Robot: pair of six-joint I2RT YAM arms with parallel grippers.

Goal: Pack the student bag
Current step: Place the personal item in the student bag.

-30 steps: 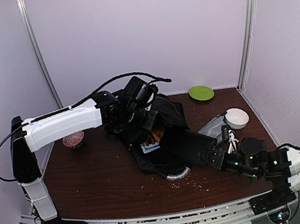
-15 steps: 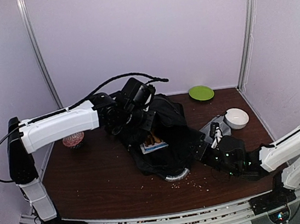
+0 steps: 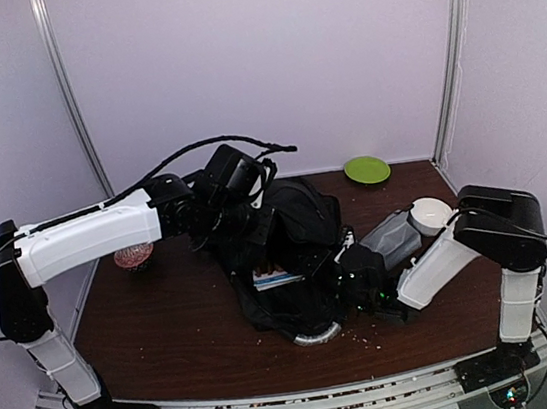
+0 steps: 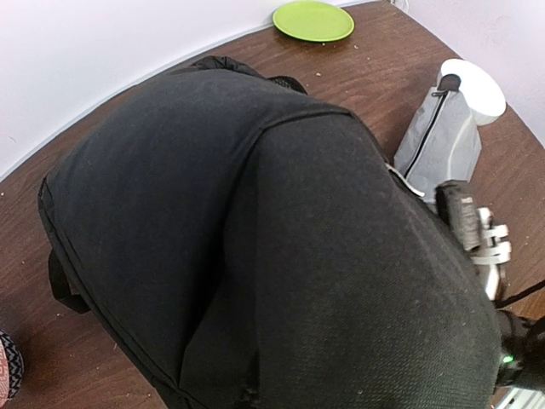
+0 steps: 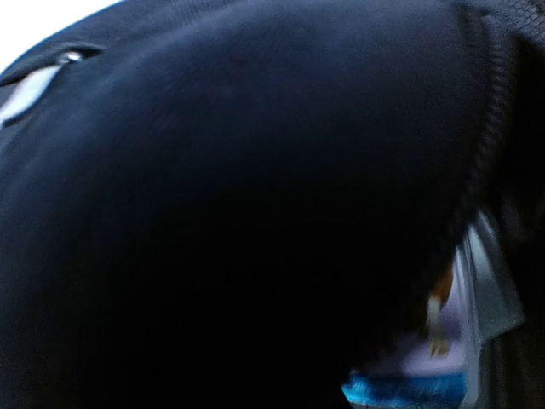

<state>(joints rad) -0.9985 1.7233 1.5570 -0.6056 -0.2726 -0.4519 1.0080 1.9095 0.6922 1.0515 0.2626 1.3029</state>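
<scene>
The student bag [image 3: 302, 231] is a big black fabric heap in the middle of the table. It fills the left wrist view [image 4: 255, 256] and the right wrist view [image 5: 213, 213]. My left gripper [image 3: 248, 218] is shut on the bag's raised upper left edge; its fingers are hidden in the fabric. My right gripper [image 3: 345, 268] is at the bag's opening and shut on a flat black thing, fingers out of sight. A blue and white book [image 3: 275, 279] lies in the bag's opening and also shows in the right wrist view [image 5: 409, 388].
A grey zipped pencil case [image 3: 393, 234] lies right of the bag, with a white bowl [image 3: 430, 212] beside it. A green plate [image 3: 366, 169] sits at the back right and a red patterned bowl [image 3: 134, 255] at the left. A silver rim [image 3: 316, 335] and crumbs lie near the front.
My right arm has swung left and its gripper has carried a flat black thing into the bag's opening. The left gripper has stayed almost still with the bag's top edge.
</scene>
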